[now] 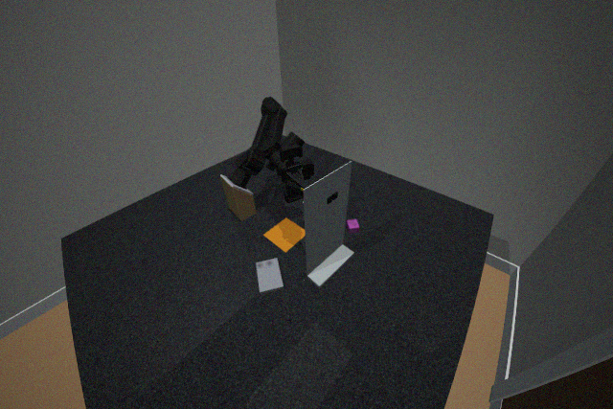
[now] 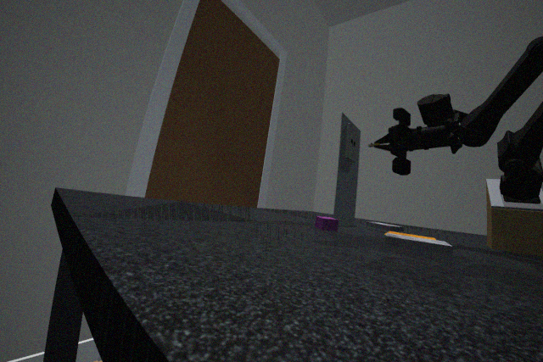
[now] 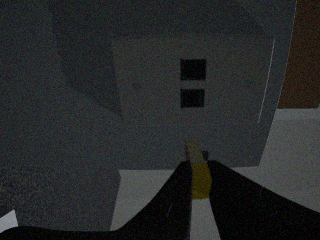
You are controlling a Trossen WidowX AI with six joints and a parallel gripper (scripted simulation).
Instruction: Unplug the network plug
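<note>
My gripper (image 1: 301, 191) (image 2: 373, 145) (image 3: 197, 169) is shut on a small yellow plug (image 2: 370, 144) (image 3: 201, 182), whose pale narrow front end points at the upright grey panel (image 1: 324, 231) (image 2: 346, 192) (image 3: 150, 90). The plug is out of the panel, with a gap between them in the exterior view. Two black openings (image 3: 193, 69) (image 3: 192, 98) show in the panel, above the plug in the wrist view. The tab is too dark and small to make out. The orange marked square (image 1: 285, 235) (image 2: 410, 236) lies on the table, below and to the side of my gripper.
The panel has a white foot (image 1: 330, 264). A magenta block (image 1: 352, 223) (image 2: 327, 223) lies beyond the panel from the arm. A pale flat plate (image 1: 269, 276) lies near the orange square. The arm stands on a wooden base (image 1: 240, 204) (image 2: 512, 228).
</note>
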